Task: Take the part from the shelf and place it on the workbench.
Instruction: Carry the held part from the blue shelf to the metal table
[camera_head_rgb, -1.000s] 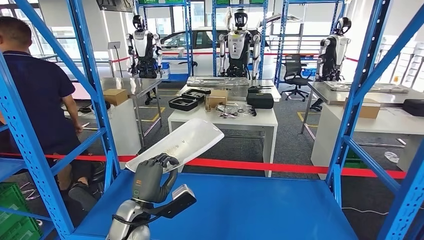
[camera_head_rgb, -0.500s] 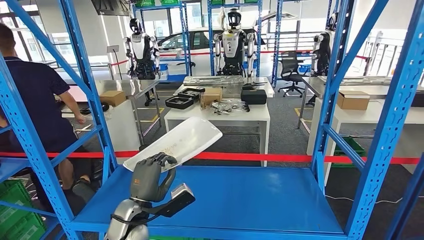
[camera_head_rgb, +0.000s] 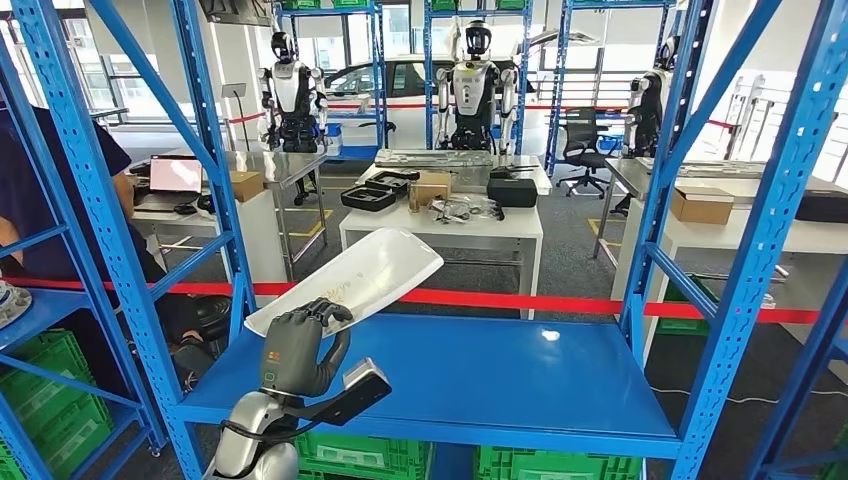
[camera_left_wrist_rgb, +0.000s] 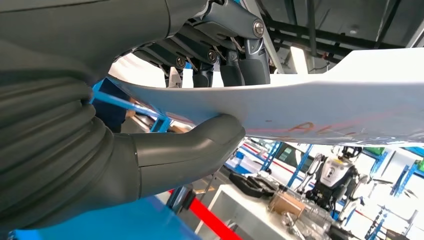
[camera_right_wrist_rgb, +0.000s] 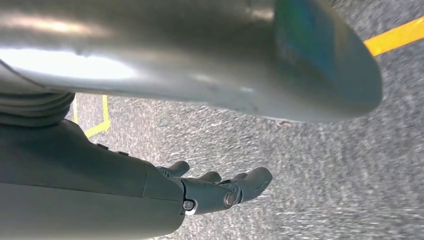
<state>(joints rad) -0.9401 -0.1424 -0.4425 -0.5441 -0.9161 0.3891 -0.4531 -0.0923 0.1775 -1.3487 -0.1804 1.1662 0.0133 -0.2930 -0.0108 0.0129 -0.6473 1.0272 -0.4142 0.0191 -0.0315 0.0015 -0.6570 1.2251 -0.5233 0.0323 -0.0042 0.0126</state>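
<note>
My left hand (camera_head_rgb: 295, 345) grips one end of a long white curved part (camera_head_rgb: 350, 277), which juts up and away over the blue shelf board (camera_head_rgb: 480, 380). In the left wrist view the thumb (camera_left_wrist_rgb: 190, 150) presses under the white part (camera_left_wrist_rgb: 320, 107) and the dark fingers (camera_left_wrist_rgb: 225, 55) clamp it from the other side. My right hand (camera_right_wrist_rgb: 215, 192) hangs beside my body over grey carpet, fingers loosely extended and holding nothing. A white workbench (camera_head_rgb: 445, 225) stands beyond the red barrier tape (camera_head_rgb: 560, 303).
Blue rack uprights (camera_head_rgb: 100, 215) (camera_head_rgb: 770, 240) frame the shelf on both sides. A person in dark clothes (camera_head_rgb: 30, 210) stands behind the left upright. Green crates (camera_head_rgb: 60, 400) sit below. Boxes and black cases (camera_head_rgb: 370, 197) cover the white workbench; humanoid robots (camera_head_rgb: 478, 85) stand behind.
The whole view has shifted as I move back from the rack: the shelf front edge and green crates below now show. My left hand still holds the white part the same way.
</note>
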